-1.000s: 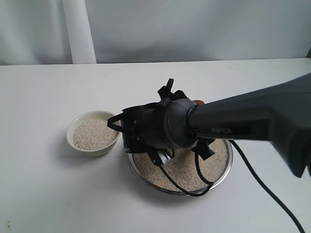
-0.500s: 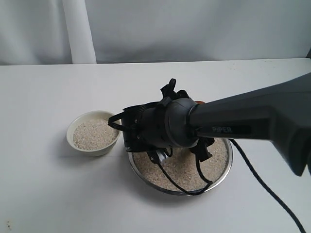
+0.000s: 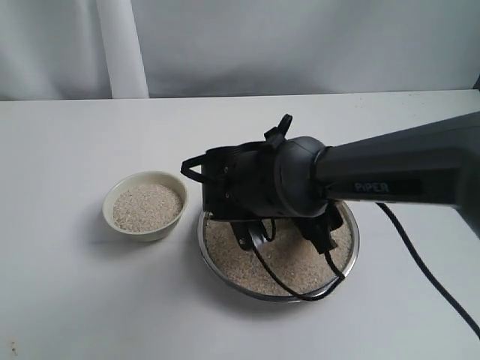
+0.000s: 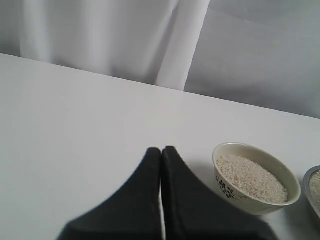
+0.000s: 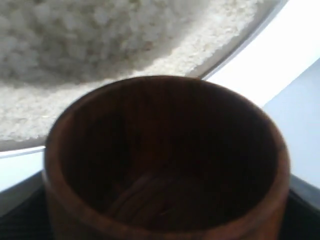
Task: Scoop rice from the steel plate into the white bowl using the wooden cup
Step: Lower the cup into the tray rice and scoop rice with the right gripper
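Rice (image 3: 292,259) in plate (image 3: 234,285), bowl (image 3: 142,232); right pincer (image 5: 160,225) pinches empty cup (image 5: 165,165); left pincer (image 4: 161,152) pressed together.

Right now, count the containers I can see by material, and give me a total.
steel plate: 1
white bowl: 1
wooden cup: 1
Total: 3

White tabletop (image 3: 67,300), smooth and matte, filling the foreground. Behind its far edge, pale grey-white curtain (image 3: 300,45) (one brighter vertical fold (image 3: 120,49) toward the left).
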Controlling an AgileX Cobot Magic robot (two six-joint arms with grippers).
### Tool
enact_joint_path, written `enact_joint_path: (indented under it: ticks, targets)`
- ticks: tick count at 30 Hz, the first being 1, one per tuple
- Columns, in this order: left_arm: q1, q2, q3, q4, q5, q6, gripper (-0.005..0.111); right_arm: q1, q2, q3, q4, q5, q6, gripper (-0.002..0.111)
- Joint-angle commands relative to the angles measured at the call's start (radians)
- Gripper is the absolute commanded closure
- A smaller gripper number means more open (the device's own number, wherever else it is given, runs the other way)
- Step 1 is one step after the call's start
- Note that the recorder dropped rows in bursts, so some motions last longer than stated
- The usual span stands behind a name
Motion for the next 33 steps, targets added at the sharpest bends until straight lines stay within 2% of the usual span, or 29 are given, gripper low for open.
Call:
enact_joint_path:
  ticks: [1,11,28,33]
  targets:
    - [-0.006,-0.003,-0.001,-0.003,0.001,-0.003,0.107,-0.015,-0.002,0.091,-0.042,0.011,0.013,0.108]
    - [-0.006,-0.003,-0.001,-0.003,0.001,-0.003,0.107,-0.009,-0.002,0.121,0.004,0.011,0.075,0.108]
    - [-0.006,-0.003,-0.001,-0.003,0.001,-0.003,0.107,0.009,-0.002,0.121,0.134,-0.271,0.133,0.108]
    - [-0.006,-0.003,-0.001,-0.003,0.001,-0.003,0.107,0.004,0.032,0.121,0.143,-0.298,0.157,0.108]
